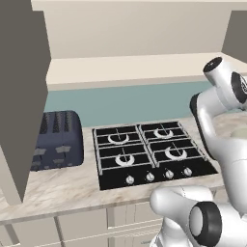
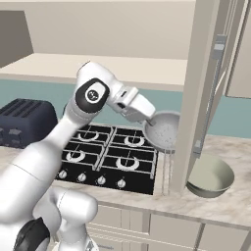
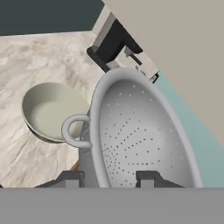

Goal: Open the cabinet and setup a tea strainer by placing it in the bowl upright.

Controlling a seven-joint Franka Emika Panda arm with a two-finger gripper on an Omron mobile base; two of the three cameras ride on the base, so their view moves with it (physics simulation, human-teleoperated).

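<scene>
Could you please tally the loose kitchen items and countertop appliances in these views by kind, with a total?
Tea strainer, carried in the gripper: 1
Bowl on the counter: 1
Toaster: 1
Stove with four burners: 1
Black and pale appliance on the counter: 1
Total: 5

Marble counter with what rests on it

A pale marbled counter (image 1: pixel 62 181) is seen across the lower half of the left base view, and a dark blue toaster (image 1: pixel 57 139) is placed on it at the left of the frame, beside a black gas hob (image 1: pixel 149 152) set into the surface at the centre. In the right base view, a grey-olive bowl (image 2: pixel 211 177) is found on the counter at the lower right.
</scene>
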